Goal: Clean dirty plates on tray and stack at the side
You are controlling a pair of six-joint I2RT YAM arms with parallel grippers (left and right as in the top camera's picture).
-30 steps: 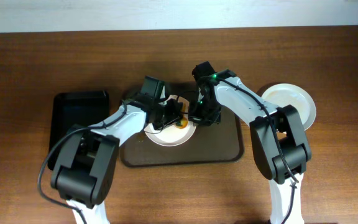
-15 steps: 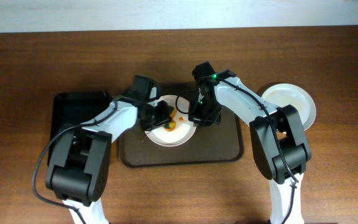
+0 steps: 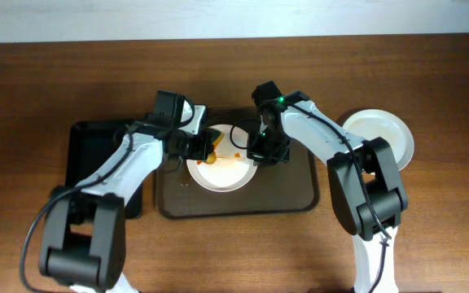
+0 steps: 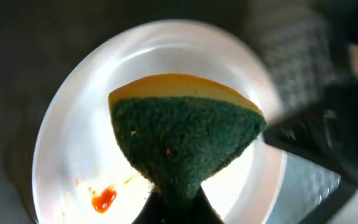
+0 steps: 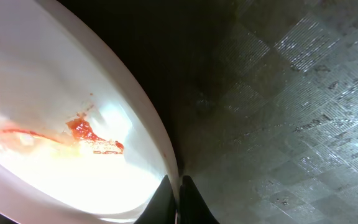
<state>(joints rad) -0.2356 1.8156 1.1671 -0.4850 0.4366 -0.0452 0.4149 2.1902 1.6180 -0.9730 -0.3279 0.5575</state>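
Edgewise in R gripper (image 5: 176,182): smeared plate (image 5: 42,93)

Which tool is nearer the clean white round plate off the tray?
Right. The right tool, at the smeared white plate's rim, is left of the clean plate; the left tool farther left.

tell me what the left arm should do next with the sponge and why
Probably sweep the sponge, shut in the left gripper, across the plate onto the red sauce smear. Sauce shows on the plate, and the right gripper pinches its rim, seemingly steadying it on the tray.
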